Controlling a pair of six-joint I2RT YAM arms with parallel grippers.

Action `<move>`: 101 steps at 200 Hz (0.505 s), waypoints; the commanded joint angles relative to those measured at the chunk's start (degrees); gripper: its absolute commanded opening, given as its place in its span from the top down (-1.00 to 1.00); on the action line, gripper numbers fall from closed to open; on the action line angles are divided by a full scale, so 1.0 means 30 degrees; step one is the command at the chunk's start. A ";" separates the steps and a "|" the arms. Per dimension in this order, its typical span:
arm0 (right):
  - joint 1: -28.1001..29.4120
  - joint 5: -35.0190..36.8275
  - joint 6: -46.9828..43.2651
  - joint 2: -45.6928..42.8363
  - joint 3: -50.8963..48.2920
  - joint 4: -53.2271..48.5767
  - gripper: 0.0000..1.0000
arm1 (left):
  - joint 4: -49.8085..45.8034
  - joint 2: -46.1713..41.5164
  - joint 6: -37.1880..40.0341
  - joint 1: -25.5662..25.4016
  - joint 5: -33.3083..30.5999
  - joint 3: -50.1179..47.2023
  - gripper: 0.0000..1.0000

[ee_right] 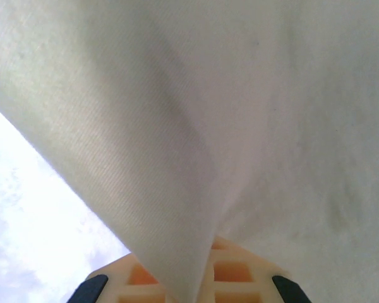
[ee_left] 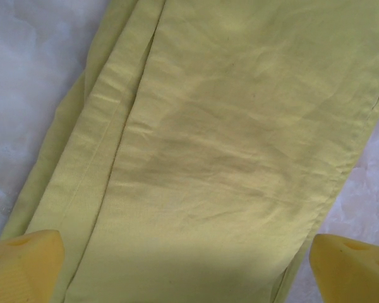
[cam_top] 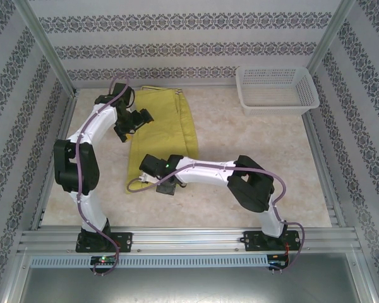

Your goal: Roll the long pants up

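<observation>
We're looking down at the table (cam_top: 252, 170), and the long pants (cam_top: 167, 120) lie stretched flat, well apart from the basket (cam_top: 278, 108), out on the left arm's side of it. One end sits about level with the basket and the other runs away from it toward the arm bases.

The right gripper (cam_top: 148, 167) is at that end farthest from the basket. On its wrist view we see it clenched on the cloth, a fold rising straight out from between the pads (ee_right: 234, 271) and washed out pale in the light. We judge this is the starting edge of the roll, pinched and lifted so it can be turned over onto the rest.

The left gripper (cam_top: 142, 117) hovers over the pants much nearer the basket's level. Its fingers (ee_left: 25, 259) are spread wide with nothing between them, and the cloth lies smooth beneath. The tips don't touch it. Our guess is that it waits there to pin the fabric so the pull from the other end doesn't drag everything along.

No turn of the roll is visible yet, so we'd call this barely begun.
</observation>
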 commanded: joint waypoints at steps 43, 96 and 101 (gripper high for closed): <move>-0.1142 -0.4243 0.0536 -0.0794 0.2950 -0.3809 1.00 | 0.0004 0.0231 0.0323 0.0110 0.0331 0.0366 -1.00; -0.2326 -0.6407 0.0255 0.0925 0.5788 -0.5637 1.00 | 0.0085 0.0286 0.0264 0.0117 0.0423 0.0302 -1.00; -0.2457 -0.6592 0.0262 0.1184 0.6157 -0.5833 1.00 | 0.0105 0.0286 0.0259 0.0129 0.0451 0.0298 -1.00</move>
